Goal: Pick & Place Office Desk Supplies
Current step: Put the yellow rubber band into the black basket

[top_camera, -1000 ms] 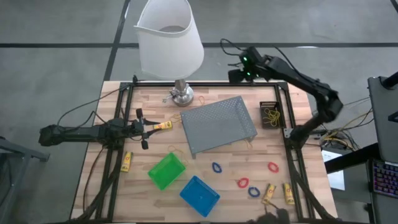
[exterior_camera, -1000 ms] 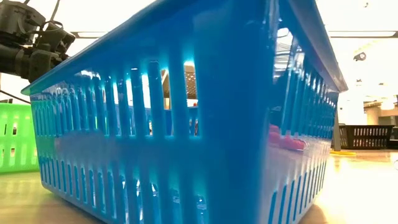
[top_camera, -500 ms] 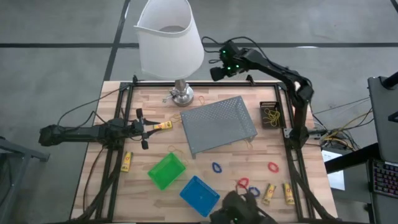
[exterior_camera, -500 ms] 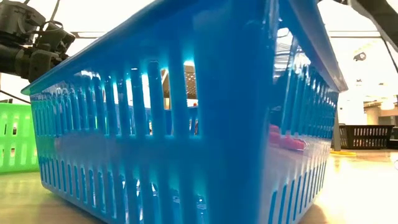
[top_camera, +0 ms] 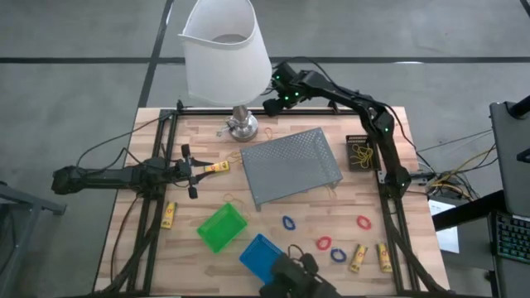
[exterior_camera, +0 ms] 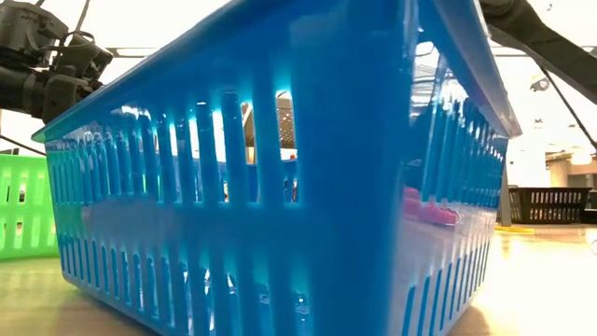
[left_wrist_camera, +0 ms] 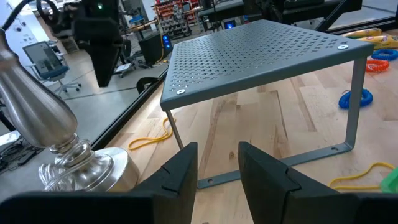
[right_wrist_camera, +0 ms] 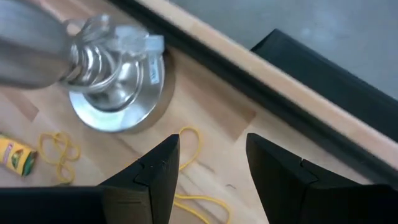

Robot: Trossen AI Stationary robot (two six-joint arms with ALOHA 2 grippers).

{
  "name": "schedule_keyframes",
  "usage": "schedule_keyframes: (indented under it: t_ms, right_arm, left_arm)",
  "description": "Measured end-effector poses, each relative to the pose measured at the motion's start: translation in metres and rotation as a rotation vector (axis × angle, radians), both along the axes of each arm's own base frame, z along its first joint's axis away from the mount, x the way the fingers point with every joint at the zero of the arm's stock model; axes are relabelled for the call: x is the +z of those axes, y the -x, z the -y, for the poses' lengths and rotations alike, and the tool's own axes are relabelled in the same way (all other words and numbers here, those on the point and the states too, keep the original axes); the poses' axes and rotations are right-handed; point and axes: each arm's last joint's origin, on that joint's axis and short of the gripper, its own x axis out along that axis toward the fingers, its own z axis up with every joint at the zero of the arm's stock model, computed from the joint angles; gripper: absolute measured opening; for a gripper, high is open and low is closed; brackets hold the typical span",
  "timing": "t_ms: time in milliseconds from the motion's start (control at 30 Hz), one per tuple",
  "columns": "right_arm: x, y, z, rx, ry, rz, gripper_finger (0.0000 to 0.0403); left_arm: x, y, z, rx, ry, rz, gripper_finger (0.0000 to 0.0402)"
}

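Note:
In the high view my left gripper (top_camera: 195, 170) hovers open over the table's left part, and a yellow stick (top_camera: 217, 167) lies just ahead of its fingers. My right gripper (top_camera: 269, 108) is open over the far edge beside the lamp base (top_camera: 242, 127); its wrist view shows the lamp base (right_wrist_camera: 115, 93), a rubber band (right_wrist_camera: 189, 143) and a yellow stick (right_wrist_camera: 13, 155) below. Green bin (top_camera: 222, 228) and blue bin (top_camera: 263, 255) stand near the near edge. The black bin (top_camera: 360, 153) holds rubber bands. Red loops (top_camera: 363, 222), blue loops (top_camera: 288, 223) and yellow sticks (top_camera: 358, 257) lie at the near right.
The grey mesh tray (top_camera: 290, 165) stands in the middle on thin legs, straight ahead in the left wrist view (left_wrist_camera: 267, 56). The white-shaded lamp (top_camera: 225, 50) towers over the far edge. Another stick (top_camera: 169, 214) lies at left. A dark blurred shape (top_camera: 286, 277) covers the near edge.
My right arm has swung along the far edge toward the table's left, from above the black bin's side to beside the lamp, and stays open. The dark shape at the near edge has drifted left, now overlapping the blue bin.

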Motion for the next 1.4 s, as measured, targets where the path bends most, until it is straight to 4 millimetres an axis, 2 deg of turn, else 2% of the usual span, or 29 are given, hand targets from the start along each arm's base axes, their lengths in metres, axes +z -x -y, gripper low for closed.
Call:
schedule_keyframes:
  t_ms: [233, 533, 667, 1000, 1400]
  right_arm:
    - [-0.014, -0.009, -0.010, 0.038, -0.036, -0.021, 0.0183]
    - [-0.014, -0.017, -0.012, -0.116, -0.089, 0.061, 0.0183]
    - [-0.016, -0.019, -0.014, -0.121, -0.090, 0.073, 0.0183]
    - [-0.049, -0.020, -0.016, -0.166, -0.103, 0.105, 0.0183]
    - [-0.058, -0.020, -0.017, -0.172, -0.107, 0.114, 0.0183]
  left_arm:
    - [0.000, 0.000, 0.000, 0.000, 0.000, 0.000, 0.0118]
    - [0.000, 0.000, 0.000, 0.000, 0.000, 0.000, 0.0118]
    - [0.000, 0.000, 0.000, 0.000, 0.000, 0.000, 0.0118]
    - [0.000, 0.000, 0.000, 0.000, 0.000, 0.000, 0.0118]
    - [0.000, 0.000, 0.000, 0.000, 0.000, 0.000, 0.0118]
